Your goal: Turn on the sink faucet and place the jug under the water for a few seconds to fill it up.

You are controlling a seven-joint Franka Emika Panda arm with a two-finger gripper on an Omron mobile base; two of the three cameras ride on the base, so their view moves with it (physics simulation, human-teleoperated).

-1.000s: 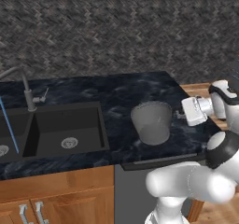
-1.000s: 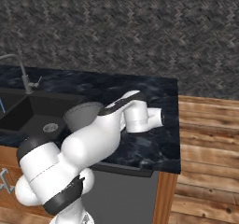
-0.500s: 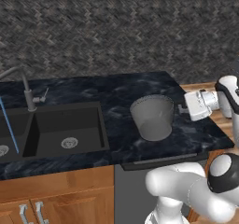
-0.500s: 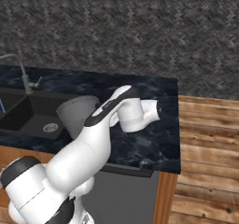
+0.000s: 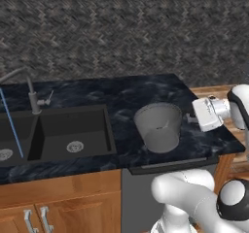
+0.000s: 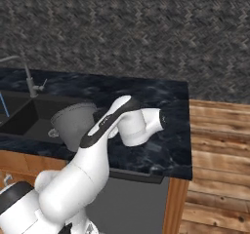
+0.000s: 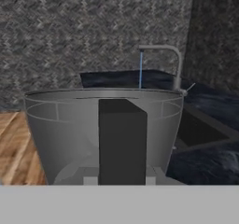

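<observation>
Gripper (image 5: pixel 190 118) clamps jug (image 5: pixel 158 126) handle (water (image 5: pixel 11 127) running).

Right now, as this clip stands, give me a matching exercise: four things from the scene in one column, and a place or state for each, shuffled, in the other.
Things:
1. jug
2. water
3. sink faucet
4. hand

Places or states:
A. falls as a thin blue stream into the left basin of the sink
B. stands upright behind the sink
C. shut on the jug's handle, on its right side
D. tilted over the dark counter, right of the sink

Pairs: 1-D, 2-A, 3-B, 4-C
</observation>
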